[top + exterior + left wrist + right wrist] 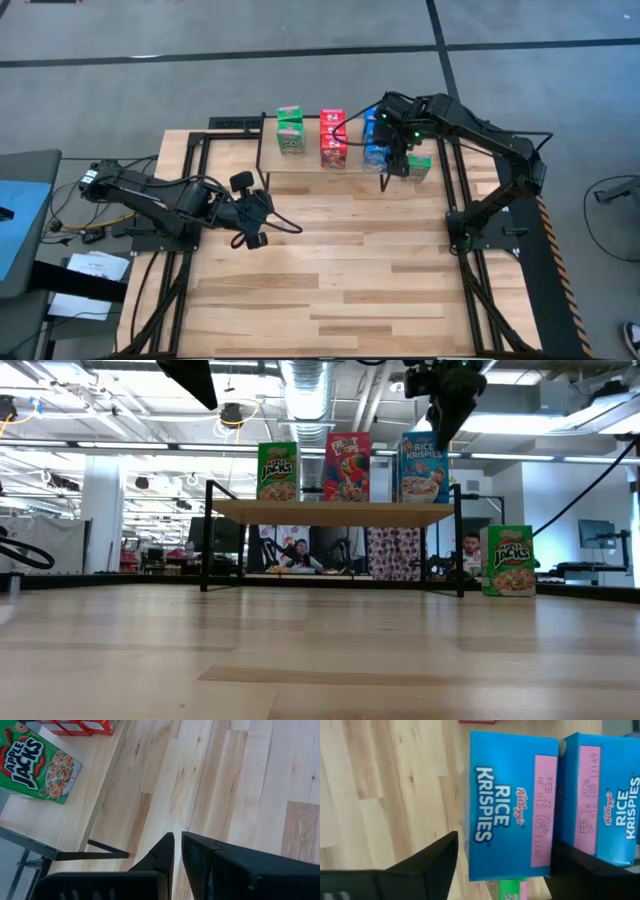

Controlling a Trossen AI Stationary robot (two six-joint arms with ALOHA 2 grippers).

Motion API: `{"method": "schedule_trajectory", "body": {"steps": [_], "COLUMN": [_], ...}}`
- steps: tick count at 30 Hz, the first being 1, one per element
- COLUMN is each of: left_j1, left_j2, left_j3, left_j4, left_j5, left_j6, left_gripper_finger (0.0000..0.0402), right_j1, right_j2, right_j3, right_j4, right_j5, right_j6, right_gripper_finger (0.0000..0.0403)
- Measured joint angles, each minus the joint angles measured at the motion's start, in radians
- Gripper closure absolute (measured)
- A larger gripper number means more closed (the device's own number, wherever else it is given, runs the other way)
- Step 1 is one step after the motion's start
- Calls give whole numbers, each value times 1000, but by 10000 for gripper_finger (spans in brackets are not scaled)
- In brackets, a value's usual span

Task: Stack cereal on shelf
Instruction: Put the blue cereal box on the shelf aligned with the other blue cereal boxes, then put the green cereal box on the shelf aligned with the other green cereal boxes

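Observation:
The shelf [330, 510] stands at the table's far middle, with green [277, 470], red [347, 465] and blue [424, 465] cereal boxes upright on its board. My right gripper [505, 850] hangs open over the shelf's right end and points down. Its fingers stand on either side of the top of a blue Rice Krispies box [510, 805], and a strip of wood shows between one finger [432, 857] and the box. A second blue box [610, 810] stands right beside the first. My left gripper [255, 215] is shut on nothing, above the table left of the middle.
A green Apple Jacks box [508, 560] stands upright on the table just right of the shelf, beside my right arm. The shelf's black legs [207, 535] and the table's black frame rails [455, 190] flank the work area. Bare wooden tabletop [340, 280] lies toward the near edge.

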Motion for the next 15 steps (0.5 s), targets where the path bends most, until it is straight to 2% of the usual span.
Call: {"method": "schedule_trajectory", "body": {"steps": [9,15], "left_j1": [0,0], "left_j2": [0,0], "left_j3": [0,0], "left_j4": [0,0], "left_j5": [0,0], "left_j6": [0,0], "left_gripper_finger": [377,377], "right_j1": [0,5], "right_j2": [-9,-9], "right_j3": [0,32], "right_j4": [-17,-67], "right_j5": [66,67], "right_j6": [12,28], "right_gripper_finger": [50,28]}}
